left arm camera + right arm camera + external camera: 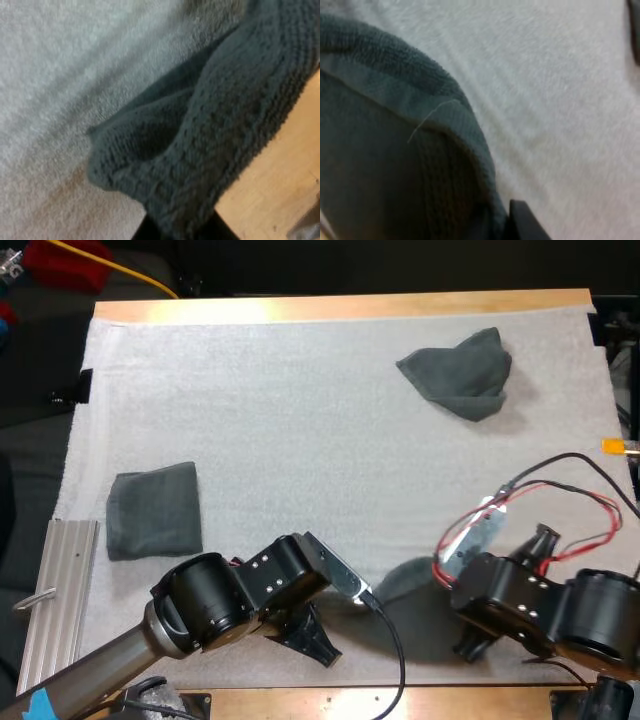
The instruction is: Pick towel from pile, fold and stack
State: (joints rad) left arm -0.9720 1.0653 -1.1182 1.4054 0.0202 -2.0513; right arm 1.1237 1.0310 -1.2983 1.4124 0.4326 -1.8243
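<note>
A dark grey-green towel [405, 580] hangs in the air near the mat's front edge, between my two arms, and is largely hidden by them. My left gripper [318, 643] is at the towel's left end; in the left wrist view the knitted towel [210, 135] bunches between its dark fingertips [150, 231], shut on it. My right gripper [468, 643] is at the towel's right end; the towel's hemmed edge [420, 115] runs down to a black fingertip [525, 222] pressed on it. A crumpled towel [460, 372] sits at the far right. A folded towel [153, 510] rests at the left.
A ribbed metal rail [58, 590] lies beside the mat's left front corner. The wooden table edge [280, 190] runs just beside the held towel. The white mat [300, 420] stretches between the towels.
</note>
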